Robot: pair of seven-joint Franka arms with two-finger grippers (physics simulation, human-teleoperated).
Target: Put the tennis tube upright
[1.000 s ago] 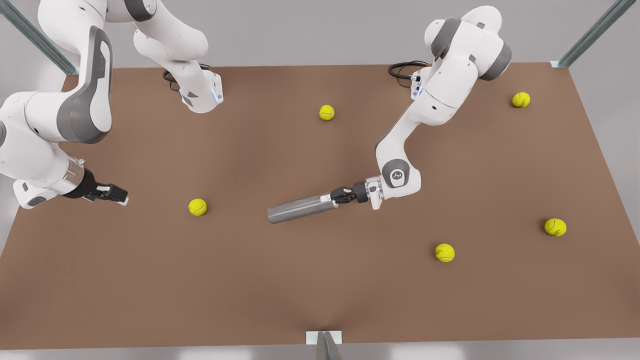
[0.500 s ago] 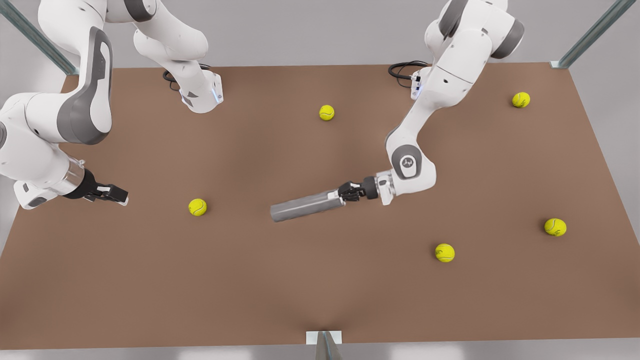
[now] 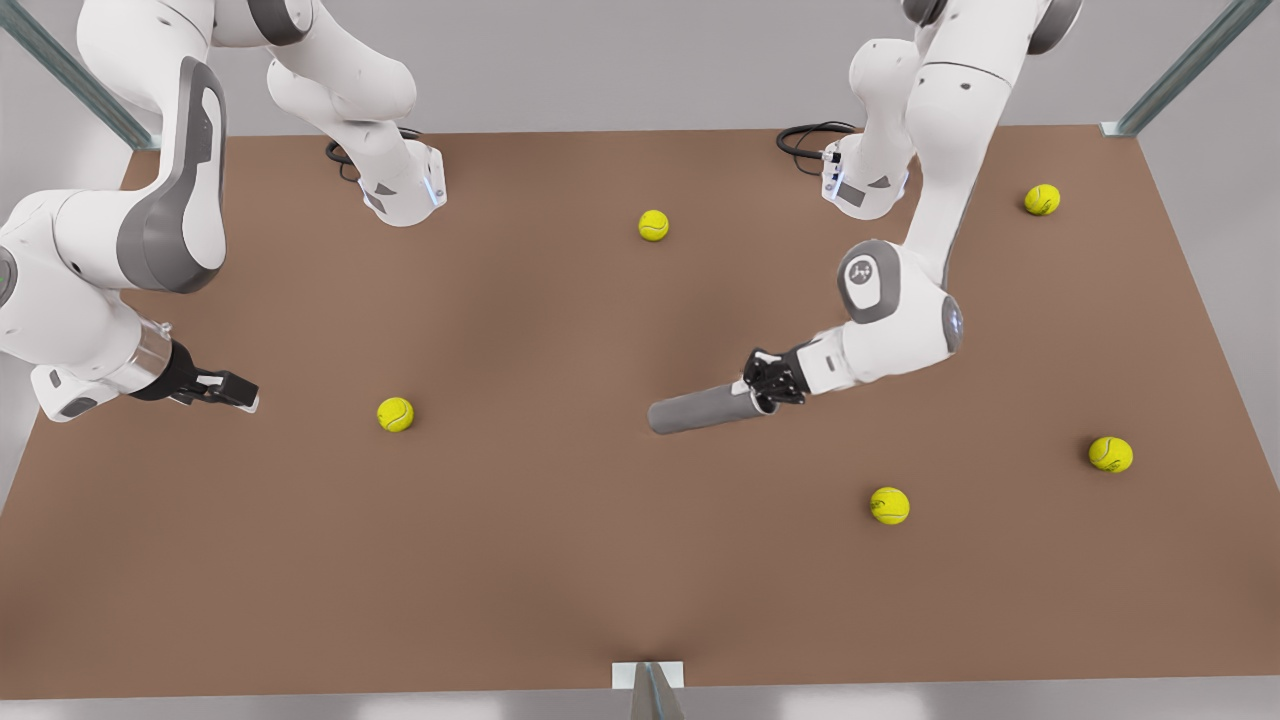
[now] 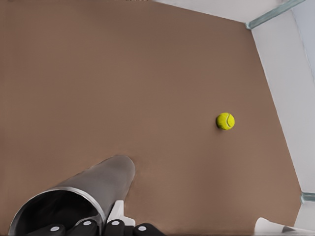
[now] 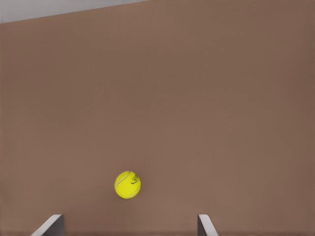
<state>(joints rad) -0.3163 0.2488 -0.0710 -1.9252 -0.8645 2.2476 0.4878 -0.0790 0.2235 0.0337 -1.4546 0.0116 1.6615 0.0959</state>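
The grey tennis tube [image 3: 700,410] slants over the middle of the brown table [image 3: 560,560], its free end pointing to the front view's left. My left gripper [image 3: 765,385] is shut on its silvery-rimmed hollow end, which sits close in the left wrist view as the tube [image 4: 98,184] stretches away over the table. I cannot tell whether the free end touches the table. My right gripper [image 3: 235,388] waits open at the front view's left edge, its fingers [image 5: 49,223] wide apart, facing a tennis ball [image 5: 127,184].
Several yellow-green tennis balls lie scattered: one [image 3: 395,414] between the grippers, one [image 3: 653,225] at the back, one [image 3: 889,505] near the tube's right, two more [image 3: 1110,454] [image 3: 1041,199] far right. Both arm bases [image 3: 405,190] [image 3: 860,185] stand at the back edge.
My left gripper has carried the tube toward the front view's right and its arm has risen; the tube now looks shorter, tilted more steeply. The right arm stayed still.
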